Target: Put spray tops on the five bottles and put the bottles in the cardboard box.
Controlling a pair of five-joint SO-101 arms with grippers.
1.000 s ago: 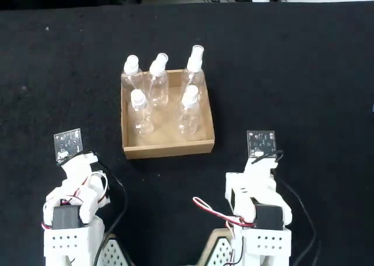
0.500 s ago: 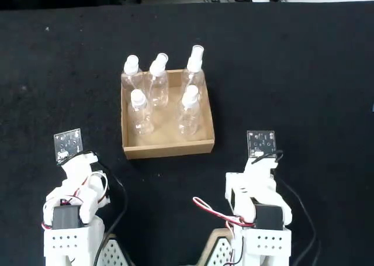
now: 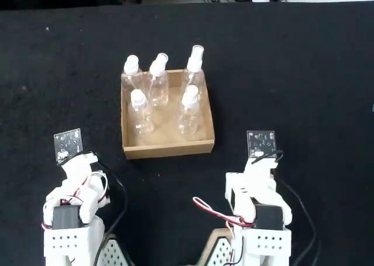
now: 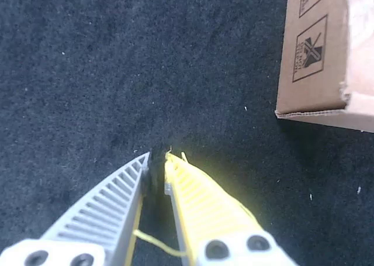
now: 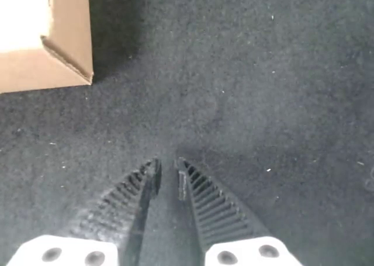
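The cardboard box [image 3: 166, 140] stands mid-table with five clear bottles upright inside it, each with a white spray top: three along the back [image 3: 132, 74] [image 3: 158, 76] [image 3: 194, 67] and two in front [image 3: 139, 111] [image 3: 189, 108]. The left arm [image 3: 73, 190] rests folded near the front edge, left of the box. My left gripper [image 4: 158, 155] is shut on nothing, just above the black cloth, with a box corner [image 4: 318, 49] nearby. The right arm [image 3: 257, 187] rests folded to the right. My right gripper [image 5: 168, 161] is shut and empty, a box corner [image 5: 52, 49] off to its side.
Black cloth [image 3: 292, 73] covers the whole table, with open room on both sides of the box and behind it. Cables [image 3: 210, 210] trail between the two arm bases at the front edge.
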